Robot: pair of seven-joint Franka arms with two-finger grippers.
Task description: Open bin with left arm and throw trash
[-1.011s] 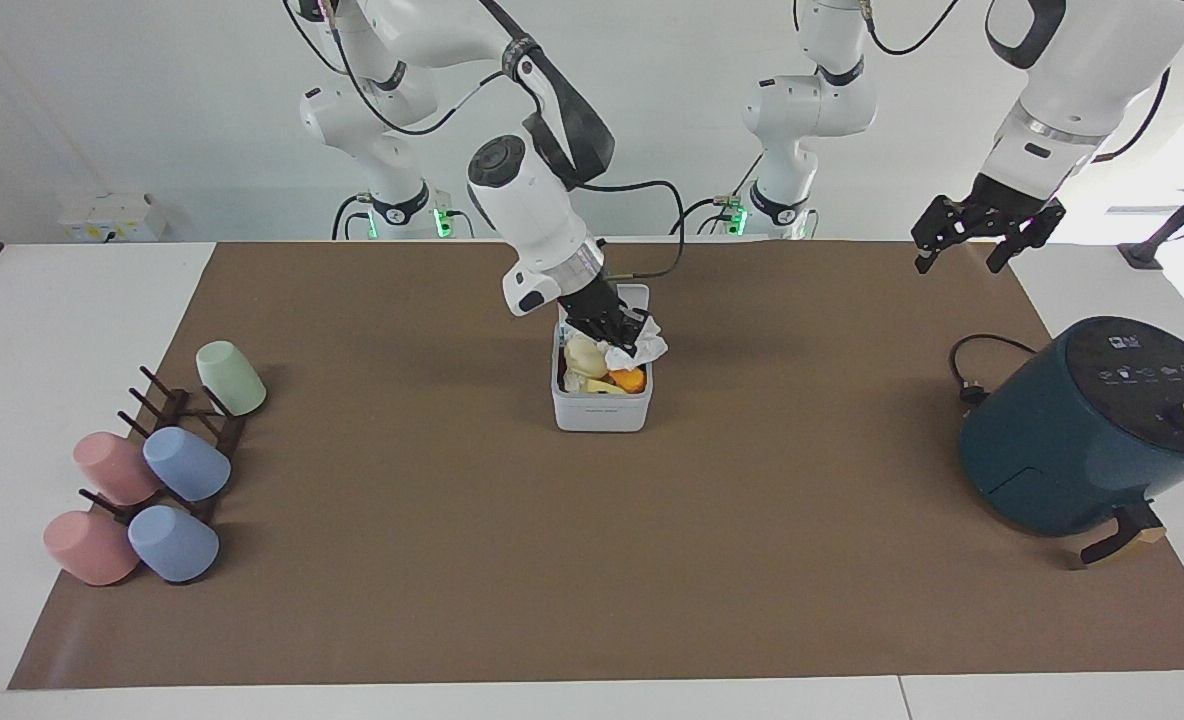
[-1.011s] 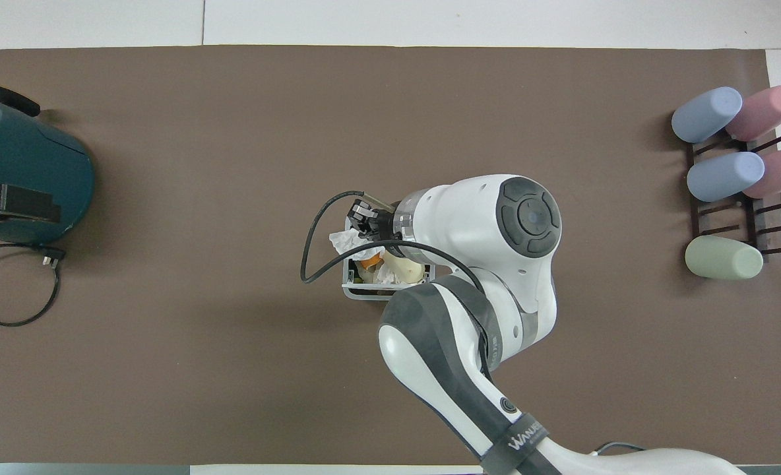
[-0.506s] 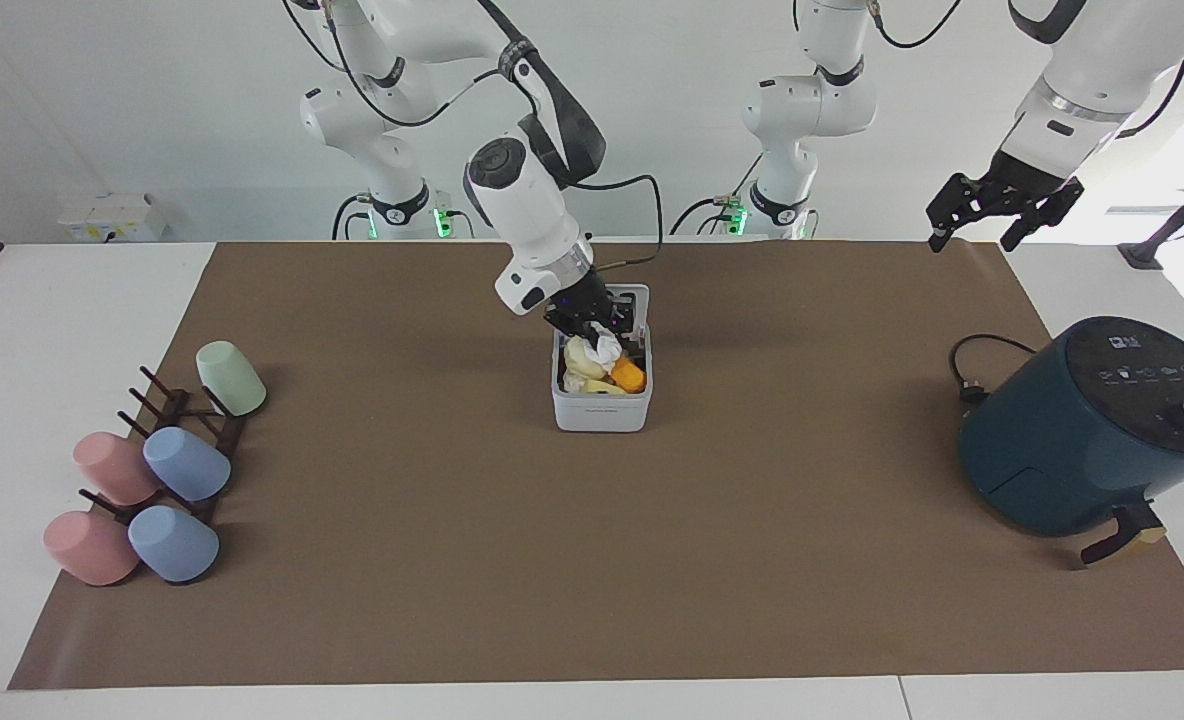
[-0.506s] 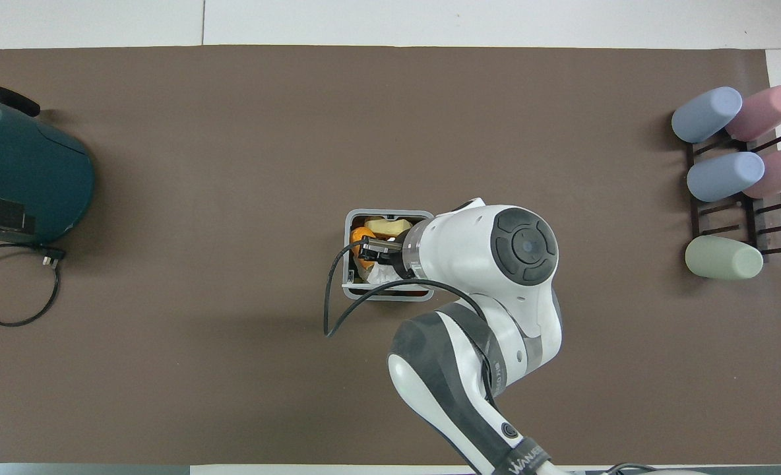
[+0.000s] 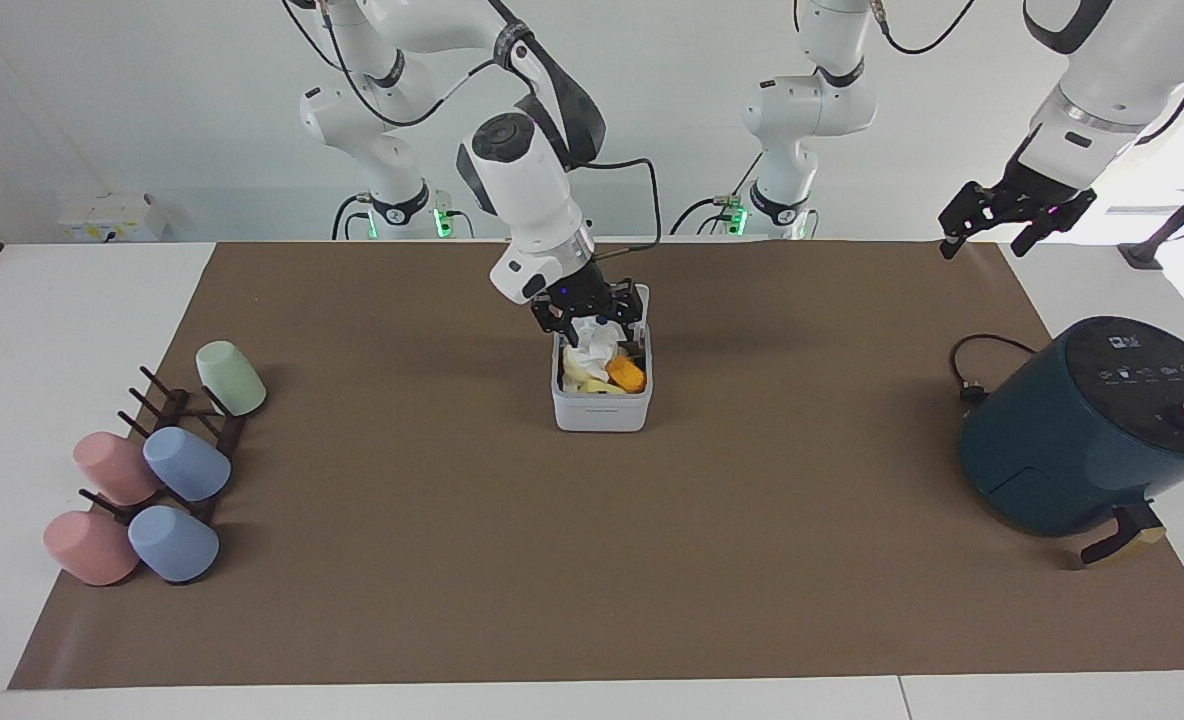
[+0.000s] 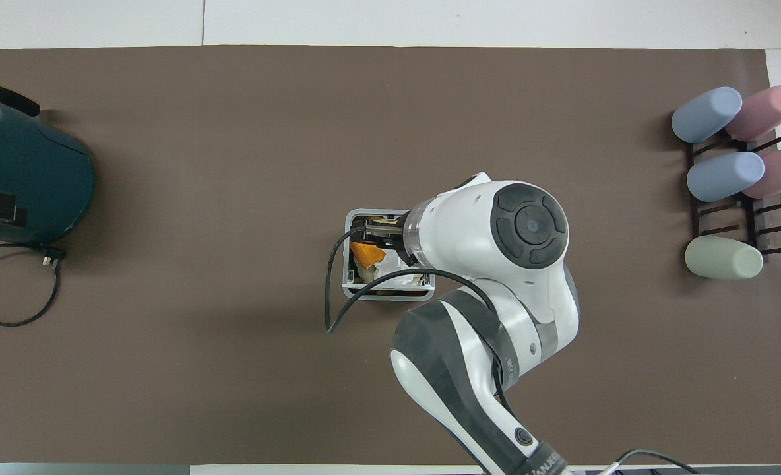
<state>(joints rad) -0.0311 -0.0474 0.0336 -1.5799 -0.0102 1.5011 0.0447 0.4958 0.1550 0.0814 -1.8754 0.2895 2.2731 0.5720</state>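
Standing at the centre of the brown mat [image 5: 592,560], the bin [image 5: 600,408] is open-topped, with crumpled white tissue [image 5: 594,342], a pale yellow lump [image 5: 579,372] and an orange piece [image 5: 627,375] inside. The right gripper [image 5: 589,312] hangs over the bin's rim at 12 o'clock in the facing view, fingers spread apart, gripping nothing. The left gripper [image 5: 1014,213] waits raised above the mat corner at 12 o'clock of the air fryer [image 5: 1092,425], fingers apart and empty. The cup rack [image 5: 157,470] sits on the right arm's side of the mat.
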